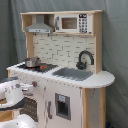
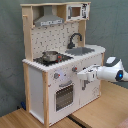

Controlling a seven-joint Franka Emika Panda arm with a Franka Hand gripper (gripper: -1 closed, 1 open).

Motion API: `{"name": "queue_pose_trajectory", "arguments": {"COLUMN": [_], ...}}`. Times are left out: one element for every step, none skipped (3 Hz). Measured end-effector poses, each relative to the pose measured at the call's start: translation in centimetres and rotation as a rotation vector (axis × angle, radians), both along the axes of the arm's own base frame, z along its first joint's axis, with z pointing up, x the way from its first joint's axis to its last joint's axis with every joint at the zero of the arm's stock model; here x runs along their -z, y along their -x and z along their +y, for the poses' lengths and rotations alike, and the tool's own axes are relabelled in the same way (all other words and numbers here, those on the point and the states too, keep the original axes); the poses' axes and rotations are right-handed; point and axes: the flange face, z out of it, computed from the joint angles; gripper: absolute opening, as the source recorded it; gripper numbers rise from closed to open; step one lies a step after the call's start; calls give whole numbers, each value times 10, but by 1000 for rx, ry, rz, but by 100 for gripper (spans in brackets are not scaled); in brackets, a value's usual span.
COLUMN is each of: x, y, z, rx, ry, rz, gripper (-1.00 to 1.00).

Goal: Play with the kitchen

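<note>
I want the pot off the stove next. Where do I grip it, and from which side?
Grip the small pot by its rim, coming from straight above. It stands upright on the stovetop under the grey hood, with open space between. The gripper sits lower, at the front panel, so lift first.

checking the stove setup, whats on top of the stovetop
A small metal pot sits on the black stovetop, with the grey hood above. In both exterior views the pot's wall hides what is inside it.
</note>
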Motion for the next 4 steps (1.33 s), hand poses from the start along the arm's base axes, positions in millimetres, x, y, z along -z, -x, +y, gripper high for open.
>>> {"name": "queue_pose_trajectory", "arguments": {"x": [0, -1, 10, 19], "y": [-23, -27, -31, -39], "z": [-16, -18, -18, -15], "rx": [26, 54, 71, 84], "ry": [38, 16, -16, -47], "rz": [-1, -65, -86, -109], "gripper": [100, 100, 100, 100]}}
